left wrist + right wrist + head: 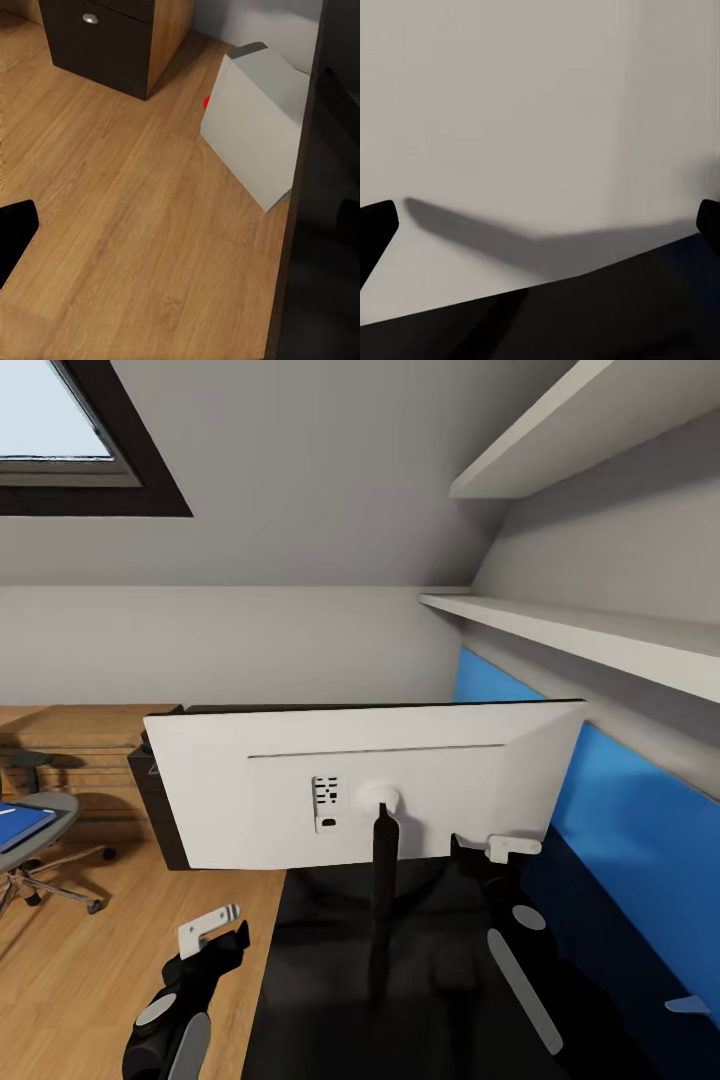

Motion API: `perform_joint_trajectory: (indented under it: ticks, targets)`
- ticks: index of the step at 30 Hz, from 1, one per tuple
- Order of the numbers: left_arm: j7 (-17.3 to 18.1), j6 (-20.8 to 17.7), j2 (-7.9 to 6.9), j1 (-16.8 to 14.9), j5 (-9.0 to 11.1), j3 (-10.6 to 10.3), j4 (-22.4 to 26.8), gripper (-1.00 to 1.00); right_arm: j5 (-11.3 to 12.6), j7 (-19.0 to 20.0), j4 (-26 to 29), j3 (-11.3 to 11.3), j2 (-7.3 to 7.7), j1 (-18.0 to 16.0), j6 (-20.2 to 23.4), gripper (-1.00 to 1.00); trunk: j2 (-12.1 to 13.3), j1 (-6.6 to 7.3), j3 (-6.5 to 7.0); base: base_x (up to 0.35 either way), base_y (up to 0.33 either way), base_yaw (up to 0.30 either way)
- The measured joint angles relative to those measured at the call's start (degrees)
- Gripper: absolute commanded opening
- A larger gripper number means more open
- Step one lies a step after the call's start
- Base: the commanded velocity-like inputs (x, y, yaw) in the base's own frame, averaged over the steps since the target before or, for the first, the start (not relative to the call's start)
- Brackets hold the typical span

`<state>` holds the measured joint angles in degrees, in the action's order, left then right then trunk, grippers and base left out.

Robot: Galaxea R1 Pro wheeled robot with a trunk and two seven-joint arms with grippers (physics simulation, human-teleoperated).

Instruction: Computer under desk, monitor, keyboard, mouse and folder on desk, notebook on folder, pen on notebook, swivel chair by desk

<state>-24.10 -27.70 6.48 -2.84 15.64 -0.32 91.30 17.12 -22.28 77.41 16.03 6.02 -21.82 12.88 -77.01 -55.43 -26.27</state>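
Head view gives me the monitor (365, 780) from behind: a wide white back panel with a small port cluster, upright on a thin black stand on the black tabletop (320, 980). At the far left edge I see part of the swivel chair (45, 830) on the wood floor (90, 970), well apart from the tabletop, with the blue folder (18, 825) lying on its grey seat.

My left arm hangs low beside the tabletop's edge, over the floor, its left pincer (212, 930) pointing forward; I cannot tell whether its fingers are apart or together. My right arm reaches over the tabletop, with the right pincer (505, 848) up against the lower edge of the monitor's back. From the right wrist view the two dark fingertips (376, 225) sit at opposite edges, spread wide, with the pale panel between them and nothing clamped.

Left wrist view adds what the head misses: the computer (259, 124), a light grey box with a red light, standing on the floor by the tabletop's edge, near a dark drawer unit (101, 45) with a silver knob.
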Motion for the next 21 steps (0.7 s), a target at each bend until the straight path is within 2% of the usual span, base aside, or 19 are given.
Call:
perform_joint_trajectory:
  ticks: [4,6,8,9,12,13,15,16,18,19,20,21]
  targets:
    - [-0.1,0.2,-2.14,0.6,0.0,0.9,-0.1,1.0,0.0,-0.1,0.1,0.0,0.04,0.0,0.0,1.0,0.0,0.0,0.0,0.0,0.0,0.0]
    - [-0.1,0.4,-3.93,1.9,0.1,2.4,-0.1,1.0,0.0,-0.1,0.1,0.0,0.05,0.0,0.0,1.0,0.0,0.0,0.0,0.0,0.0,0.0]
    - [0.0,0.6,-5.63,3.6,0.1,5.3,-0.3,1.0,0.0,-0.1,0.2,0.0,0.07,0.0,0.0,1.0,0.0,0.0,-0.02,0.0,0.0,0.0]
    - [0.2,0.6,-6.23,4.4,0.2,7.9,-0.6,1.0,-0.1,-0.2,0.2,-0.1,0.08,0.0,0.0,1.0,0.0,0.0,-0.02,0.0,0.0,0.0]
    - [0.6,0.8,-6.65,6.0,0.3,12.9,-2.7,1.0,-0.1,-0.2,0.2,-0.1,0.07,0.0,0.0,1.0,0.0,0.0,-0.02,0.0,0.0,0.0]
    - [0.6,0.9,-6.82,6.5,0.3,15.5,-6.8,1.0,-0.1,-0.2,0.2,0.0,0.06,0.0,0.0,1.0,0.0,0.0,-0.02,0.0,0.0,0.0]
    - [0.6,1.4,-6.86,6.6,0.2,16.8,-10.3,1.0,-0.1,-0.2,0.1,-0.1,0.06,0.0,0.0,1.0,0.0,0.0,-0.02,0.0,0.0,0.0]
    - [0.6,2.6,-6.89,6.6,0.2,17.4,-12.5,1.0,-0.1,-0.2,0.1,-0.1,0.06,0.0,0.0,1.0,0.0,0.0,-0.02,0.145,0.0,0.0]
    - [3.3,11.0,-8.31,6.7,0.2,18.3,-19.2,1.0,-0.1,-0.3,0.1,0.0,0.05,0.0,0.0,1.0,0.0,0.03,-0.01,0.242,0.0,0.0]
    - [4.2,12.1,-8.67,6.7,0.2,18.3,-19.8,1.0,-0.1,-0.3,0.1,0.0,0.03,0.0,0.0,1.0,0.0,0.03,-0.01,0.111,0.0,0.0]
    - [9.2,15.6,-10.02,6.7,0.2,18.5,-21.7,1.0,0.0,-0.2,0.1,0.0,-0.02,0.0,0.1,1.0,0.0,0.02,-0.01,0.071,0.0,0.0]
    - [9.6,15.9,-10.13,6.7,0.3,18.5,-21.8,1.0,0.0,-0.2,0.1,0.0,-0.02,0.0,0.1,1.0,0.0,0.01,-0.01,0.045,0.0,0.0]
